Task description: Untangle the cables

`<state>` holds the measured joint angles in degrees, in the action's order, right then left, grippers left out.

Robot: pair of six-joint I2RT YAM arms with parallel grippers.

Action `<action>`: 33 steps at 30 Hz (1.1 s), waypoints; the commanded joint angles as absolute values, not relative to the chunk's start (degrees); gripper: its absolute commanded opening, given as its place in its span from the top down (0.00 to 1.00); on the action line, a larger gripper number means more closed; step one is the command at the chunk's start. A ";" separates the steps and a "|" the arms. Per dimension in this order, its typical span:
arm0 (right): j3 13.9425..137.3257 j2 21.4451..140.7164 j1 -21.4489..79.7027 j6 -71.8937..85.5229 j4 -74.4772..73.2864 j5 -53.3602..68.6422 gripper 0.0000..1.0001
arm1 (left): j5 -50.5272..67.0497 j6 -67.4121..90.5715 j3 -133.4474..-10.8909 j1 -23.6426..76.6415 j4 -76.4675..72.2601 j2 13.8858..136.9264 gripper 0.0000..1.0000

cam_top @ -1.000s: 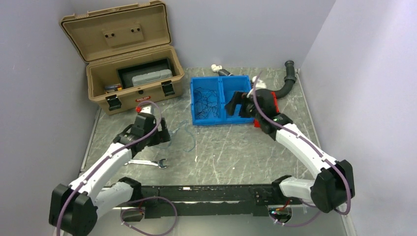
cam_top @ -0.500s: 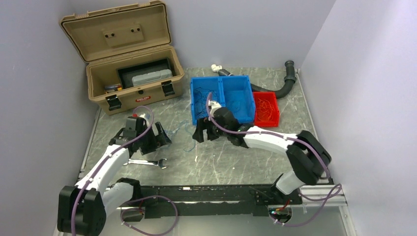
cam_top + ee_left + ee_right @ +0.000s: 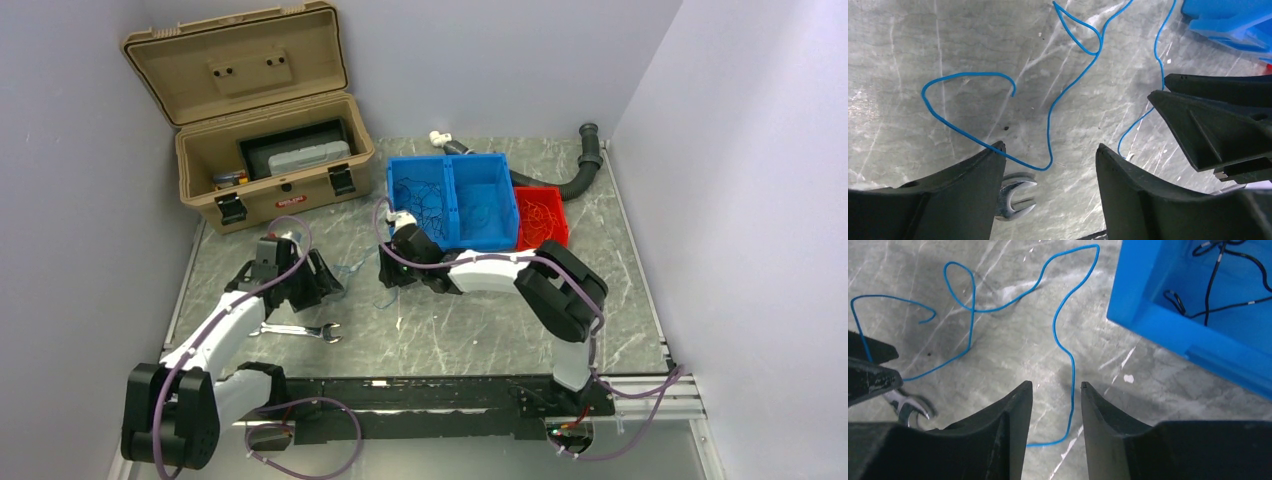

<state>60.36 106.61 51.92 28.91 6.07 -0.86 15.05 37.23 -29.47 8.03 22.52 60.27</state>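
Thin blue cables [image 3: 358, 268] lie loose and crossed on the marble table between my two grippers. My left gripper [image 3: 322, 282] [image 3: 1048, 150] hangs low over them, jaws open, and a bend of blue cable [image 3: 1049, 135] runs across the gap without being pinched. My right gripper [image 3: 390, 270] [image 3: 1055, 385] faces it from the right with a narrower open gap. A strand of blue cable [image 3: 1072, 380] runs down between its fingers, untouched. More black cables [image 3: 422, 205] [image 3: 1218, 285] sit bunched in the blue bin.
The blue two-compartment bin [image 3: 450, 161] [image 3: 1168, 320] stands just behind the right gripper, with a red bin [image 3: 545, 243] of orange wires beside it. A steel wrench [image 3: 300, 331] [image 3: 1015, 197] lies under the left gripper. An open tan toolbox [image 3: 270, 150] and a black hose [image 3: 580, 170] stand at the back.
My right arm has swung from the blue bin down and left to the loose blue cables. Both grippers' jaws have narrowed. The left gripper has barely shifted.
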 commanded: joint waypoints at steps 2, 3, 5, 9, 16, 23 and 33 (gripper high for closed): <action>65.15 109.65 53.13 28.15 5.86 -6.96 0.63 | 12.57 38.55 -28.42 7.73 18.58 61.00 0.44; 65.37 109.95 53.23 28.13 5.95 -6.95 0.66 | 12.38 38.69 -28.21 7.73 18.23 61.06 0.49; 65.77 110.52 53.41 28.08 5.81 -7.04 0.67 | 11.99 38.98 -27.83 7.73 17.62 61.28 0.56; 66.88 111.51 53.87 27.87 4.93 -7.23 0.77 | 12.16 39.01 -27.44 7.73 16.33 62.50 0.83; 65.18 107.38 54.15 27.10 5.55 -5.42 1.00 | 13.32 37.07 -28.01 7.87 15.95 60.95 1.00; 64.66 96.16 53.72 25.09 1.07 -5.18 1.00 | 11.41 35.17 -35.72 16.63 20.81 57.01 1.00; 65.20 79.05 43.53 25.23 -10.09 -4.88 1.00 | 14.29 32.65 -56.75 29.03 19.00 66.40 1.00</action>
<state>63.86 84.38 48.60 25.91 -3.75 -4.40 11.77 34.81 -49.56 26.28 22.00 61.17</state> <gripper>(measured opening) 0.010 0.014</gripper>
